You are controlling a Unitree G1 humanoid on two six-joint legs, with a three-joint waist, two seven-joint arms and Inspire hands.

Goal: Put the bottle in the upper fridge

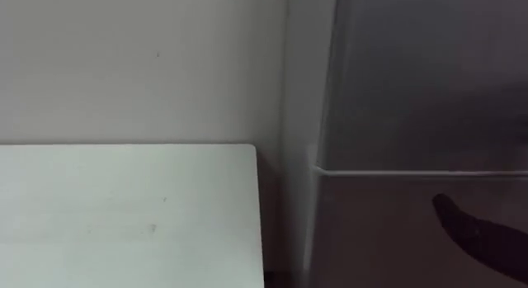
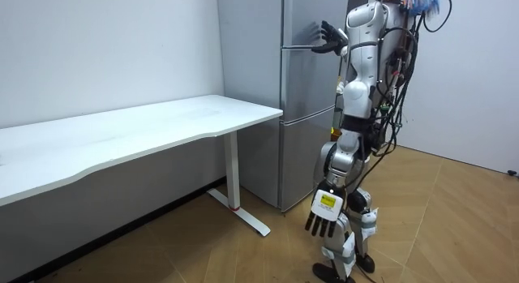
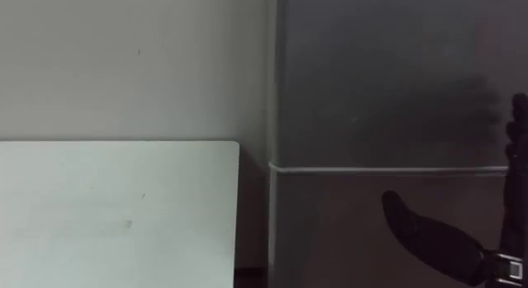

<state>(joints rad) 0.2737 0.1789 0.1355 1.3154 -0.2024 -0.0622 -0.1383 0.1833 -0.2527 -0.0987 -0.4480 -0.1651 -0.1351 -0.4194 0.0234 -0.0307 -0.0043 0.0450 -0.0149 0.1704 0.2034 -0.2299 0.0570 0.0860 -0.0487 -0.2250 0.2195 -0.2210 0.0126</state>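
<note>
Grey fridge [image 3: 388,90] doors stand shut just before the right hand [image 3: 433,238], which is spread open and empty at their seam [image 3: 371,168]. The left hand [image 2: 323,220] hangs open, empty. Where the bottle is, I cannot tell.

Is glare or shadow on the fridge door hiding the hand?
Left eye view: dim, no glare; the black right hand barely stands out from the dark grey fridge door. Room view: bright, even light; the hand reads clearly against the door, soft shadow under the table.
</note>
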